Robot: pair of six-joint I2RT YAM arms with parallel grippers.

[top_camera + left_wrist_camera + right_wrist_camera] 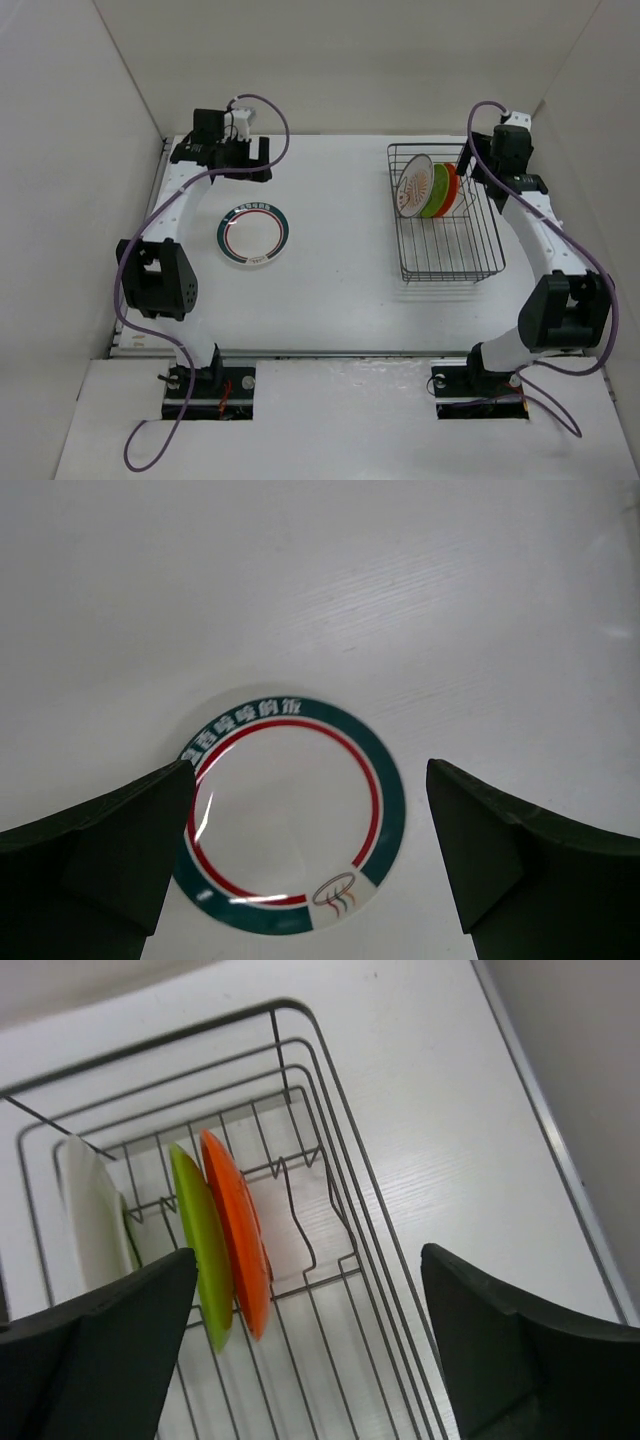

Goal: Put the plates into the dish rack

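The black wire dish rack (452, 274) stands at the right back. In it three plates stand on edge side by side: white sunburst (412, 186), lime green (435, 190), orange (451, 188). The right wrist view shows the rack's wires (340, 1130), the orange plate (235, 1240), the green plate (200, 1250) and the white one (90, 1210). My right gripper (473, 168) (308, 1255) is open and empty above the rack's back right corner. The larger white plate with green-and-red rim (254, 235) (290, 815) lies flat on the table at the left. My left gripper (262, 160) (310, 770) is open and empty, behind and above it.
White walls close in the table on the left, back and right. The table's metal edge strip (560, 1150) runs close beside the rack's right side. The rack's front half holds no plates.
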